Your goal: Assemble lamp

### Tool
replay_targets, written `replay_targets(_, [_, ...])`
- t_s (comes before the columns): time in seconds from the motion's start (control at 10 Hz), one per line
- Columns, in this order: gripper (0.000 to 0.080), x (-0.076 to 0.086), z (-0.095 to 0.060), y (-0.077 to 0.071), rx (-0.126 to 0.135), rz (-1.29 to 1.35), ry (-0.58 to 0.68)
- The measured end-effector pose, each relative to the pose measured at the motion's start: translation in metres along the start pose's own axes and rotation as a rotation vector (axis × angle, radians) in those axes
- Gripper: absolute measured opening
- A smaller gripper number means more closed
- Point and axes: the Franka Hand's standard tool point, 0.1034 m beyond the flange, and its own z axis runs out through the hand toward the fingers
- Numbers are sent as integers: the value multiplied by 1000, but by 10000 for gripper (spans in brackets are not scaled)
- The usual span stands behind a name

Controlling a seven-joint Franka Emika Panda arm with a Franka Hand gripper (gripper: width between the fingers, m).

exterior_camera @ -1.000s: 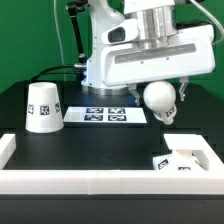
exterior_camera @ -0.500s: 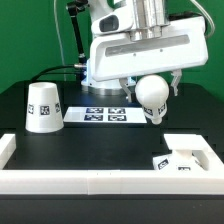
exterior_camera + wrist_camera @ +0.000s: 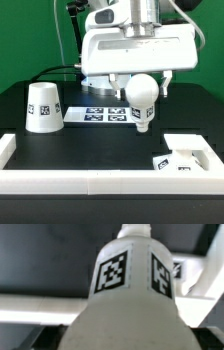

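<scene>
My gripper (image 3: pixel 143 80) is shut on the white ball-shaped bulb (image 3: pixel 142 97) and holds it in the air above the table, its tagged stem pointing down. In the wrist view the bulb (image 3: pixel 130 291) fills the picture, with two square tags on its neck, and the finger tips show at both sides of the bottom edge. The tapered white shade (image 3: pixel 44 107) stands on the table at the exterior view's left. The flat square base (image 3: pixel 188 157) lies at the exterior view's right, against the white wall, below and to the right of the bulb.
The marker board (image 3: pixel 104 115) lies flat behind the bulb. A low white wall (image 3: pixel 80 180) runs along the table's front edge and turns up at both ends. The robot's body stands behind the marker board.
The gripper has risen and moved toward the exterior view's left with the bulb in it. The bulb has turned so that its stem hangs down.
</scene>
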Motion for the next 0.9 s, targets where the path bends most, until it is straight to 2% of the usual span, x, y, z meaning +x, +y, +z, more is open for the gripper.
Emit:
replay_targets(0.3, [577, 18, -5, -2, 0, -62, 27])
replay_targets(0.6, [577, 16, -4, -2, 1, -60, 23])
replay_targets(0.7, [577, 25, -6, -6, 8, -57, 28])
replay_targets(0.9, [577, 54, -12, -17, 27, -49, 53])
